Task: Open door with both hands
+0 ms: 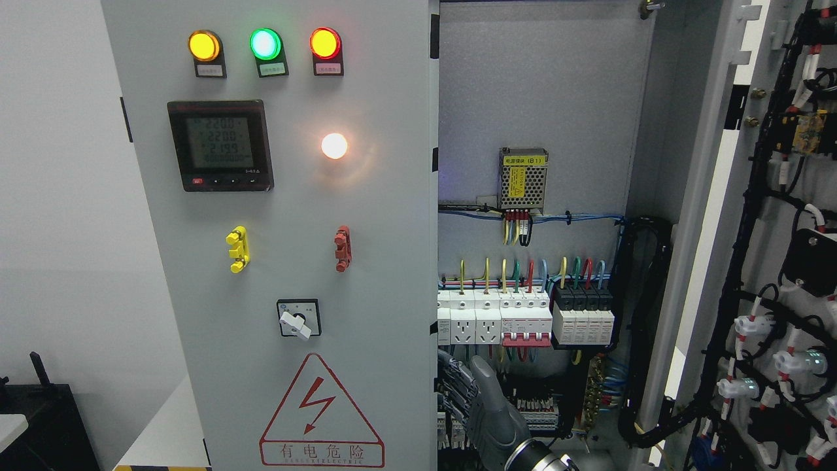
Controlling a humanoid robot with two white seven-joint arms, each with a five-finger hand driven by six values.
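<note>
The grey cabinet's left door (288, 275) stands closed, carrying three lamps, a meter, a rotary switch and a red warning triangle. The right door (758, 216) is swung wide open at the picture's right, its wired inner face showing. My right hand (458, 392) rises from the bottom edge, just right of the middle, inside the open bay. Its fingers (454, 386) curl against the left door's free edge (436, 314), with the tips hidden behind it. The thumb (485, 376) points upward. My left arm does not show.
Inside the bay sit a row of breakers and sockets (523, 317), a small power supply (523, 178) and a black cable bundle (644, 327), the row just above my hand. A white wall lies to the left, with a dark object (39, 418) at the lower left.
</note>
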